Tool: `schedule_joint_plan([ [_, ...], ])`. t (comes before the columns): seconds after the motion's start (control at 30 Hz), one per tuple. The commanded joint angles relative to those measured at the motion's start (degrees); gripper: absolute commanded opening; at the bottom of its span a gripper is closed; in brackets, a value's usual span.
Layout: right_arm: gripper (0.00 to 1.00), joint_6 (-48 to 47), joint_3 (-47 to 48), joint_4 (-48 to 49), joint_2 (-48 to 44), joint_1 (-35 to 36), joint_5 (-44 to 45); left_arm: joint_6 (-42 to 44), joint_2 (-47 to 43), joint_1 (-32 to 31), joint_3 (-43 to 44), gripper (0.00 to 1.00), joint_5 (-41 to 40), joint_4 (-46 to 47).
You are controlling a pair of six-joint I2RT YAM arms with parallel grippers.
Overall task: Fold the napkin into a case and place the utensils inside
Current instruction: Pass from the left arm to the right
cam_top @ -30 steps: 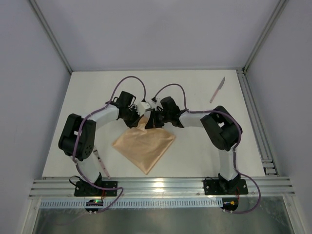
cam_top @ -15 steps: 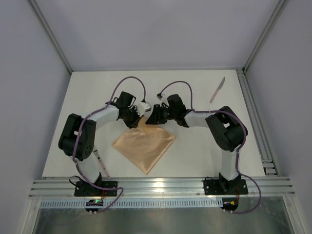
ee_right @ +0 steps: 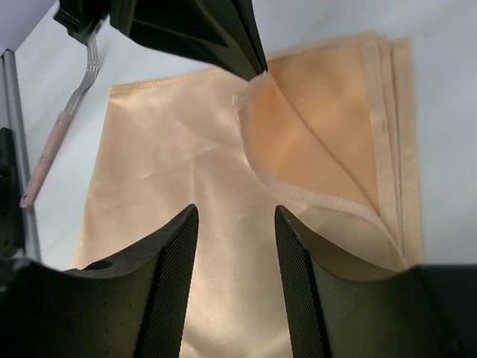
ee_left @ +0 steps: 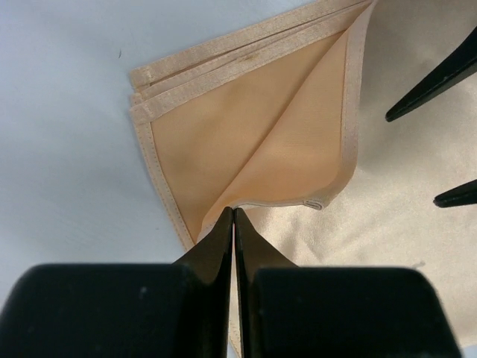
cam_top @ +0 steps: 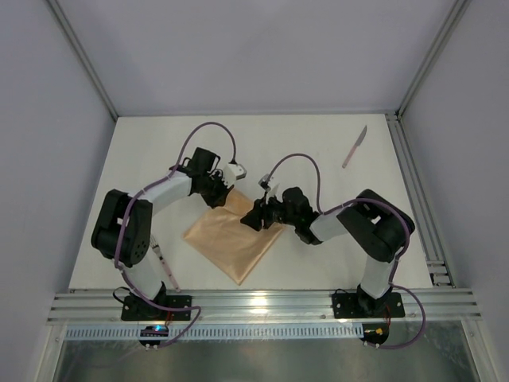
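One layer of the folded peach-orange cloth napkin, centre frame, is pinched back by my closed left gripper, I judge to open a pocket; my right gripper hovers half-spread over it.

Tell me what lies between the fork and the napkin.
Nothing: bare table separates the fork from the napkin, clear in the right wrist view.

From above, the napkin's far edge lies hidden under the two arms, and the fork has its tines hidden by my left arm. In the left wrist view, the right fingers run off the right edge.
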Motion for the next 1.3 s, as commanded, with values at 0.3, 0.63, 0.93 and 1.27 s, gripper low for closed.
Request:
schedule_joint_plan([
  [0.3, 0.52, -13.22, 6.17, 12.09, 3.81, 3.55, 9.68, -0.28, -2.89, -0.11, -1.13, 0.00, 2.04, 0.27],
  [0.63, 0.46, -13.74, 9.43, 9.02, 6.28, 4.51, 10.55, -0.72, -2.63, -0.11, -0.69, 0.00, 2.30, 0.18],
  [0.93, 0.22, -14.01, 11.72, 5.59, 8.12, 5.22, 11.61, -0.90, -2.54, -0.11, -0.34, 0.00, 1.95, -0.26],
  [1.27, 0.04, -15.41, 11.72, 1.81, 5.05, 5.48, 9.94, -2.65, -3.15, -0.11, 1.51, 0.06, 0.63, -3.06],
])
